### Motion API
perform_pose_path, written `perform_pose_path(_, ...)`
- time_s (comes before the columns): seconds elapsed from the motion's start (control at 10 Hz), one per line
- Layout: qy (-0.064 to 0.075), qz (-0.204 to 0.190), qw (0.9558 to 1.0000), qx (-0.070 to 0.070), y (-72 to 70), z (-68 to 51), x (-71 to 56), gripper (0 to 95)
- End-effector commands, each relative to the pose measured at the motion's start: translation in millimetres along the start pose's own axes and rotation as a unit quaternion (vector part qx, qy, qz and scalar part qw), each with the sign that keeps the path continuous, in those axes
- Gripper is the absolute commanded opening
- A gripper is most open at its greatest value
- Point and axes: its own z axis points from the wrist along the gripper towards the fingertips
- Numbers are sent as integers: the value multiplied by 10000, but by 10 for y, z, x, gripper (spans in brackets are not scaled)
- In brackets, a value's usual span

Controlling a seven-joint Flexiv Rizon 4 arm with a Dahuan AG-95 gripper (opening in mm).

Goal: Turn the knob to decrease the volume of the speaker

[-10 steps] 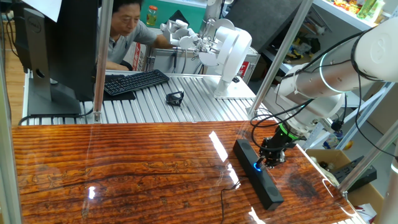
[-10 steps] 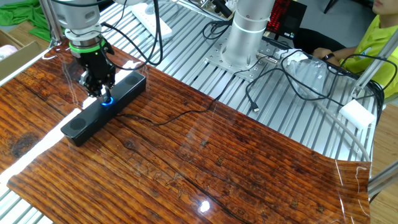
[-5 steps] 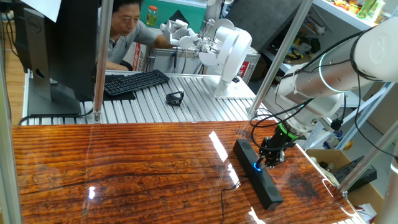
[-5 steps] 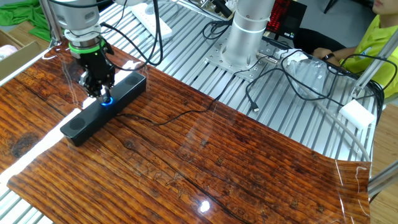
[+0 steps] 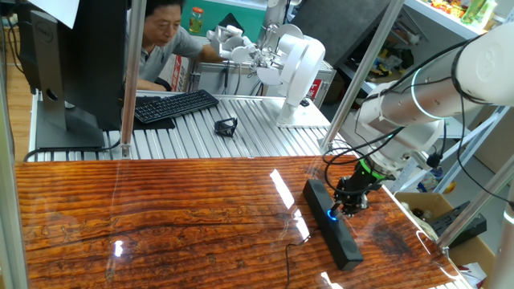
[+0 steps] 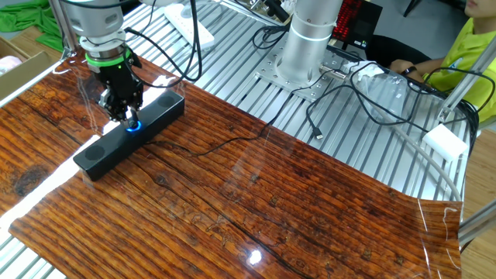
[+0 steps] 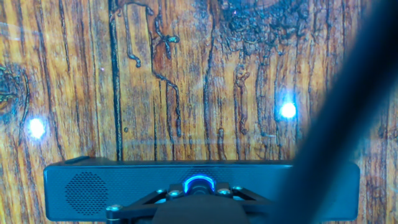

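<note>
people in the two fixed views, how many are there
2. One person in a grey shirt sits behind the keyboard and monitor in one fixed view; another person in yellow is at the other fixed view's top right edge. Others may be out of frame.

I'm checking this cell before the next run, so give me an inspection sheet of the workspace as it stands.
Surface: glossy wooden table with glare spots, set on a ribbed metal bench.
Job's things: speaker lies flat on the wood; its knob glows blue.
Clutter: keyboard and a small black object on the bench.
Grippers: gripper points down, jaws closed on the knob.
Cables: thin black cable runs from the speaker across the wood; loose cables by the arm's base.
Surroundings: monitor, a seated person, a second robot behind.
</note>
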Motion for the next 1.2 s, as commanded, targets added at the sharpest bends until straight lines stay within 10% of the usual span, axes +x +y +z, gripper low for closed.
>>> perform_pose_path(0.1,56,-56,10000,-5,-14,-18,7,0)
perform_pose_path(1.2,116,-43,9999,-89,-23,8,6,0)
